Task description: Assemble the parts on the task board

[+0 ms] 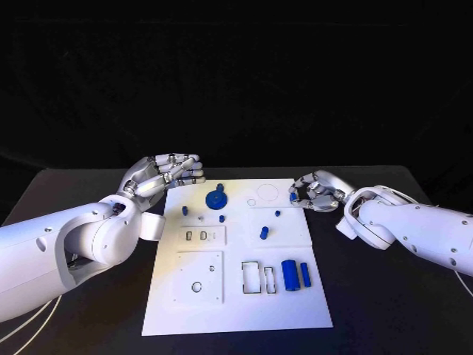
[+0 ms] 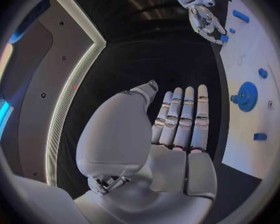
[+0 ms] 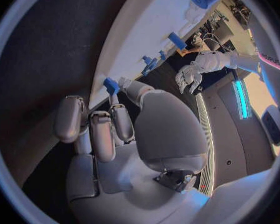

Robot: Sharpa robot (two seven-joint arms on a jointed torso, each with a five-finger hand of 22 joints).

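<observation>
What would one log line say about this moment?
left hand: open, beside board | right hand: pinches blue part at board's edge | other parts lie on board

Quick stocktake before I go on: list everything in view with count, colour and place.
task board: one, white, middle of the table.
round part: one, blue, far left area of the board.
cylinders: two, blue, side by side at the board's near right.
small parts: several, blue, scattered over the board's far half.
table: one, black, under the board.
small part: one, blue, pinched in the right robot hand.
left robot hand: silver, at the board's far left corner, holding nothing.
right robot hand: silver, at the board's far right edge.
</observation>
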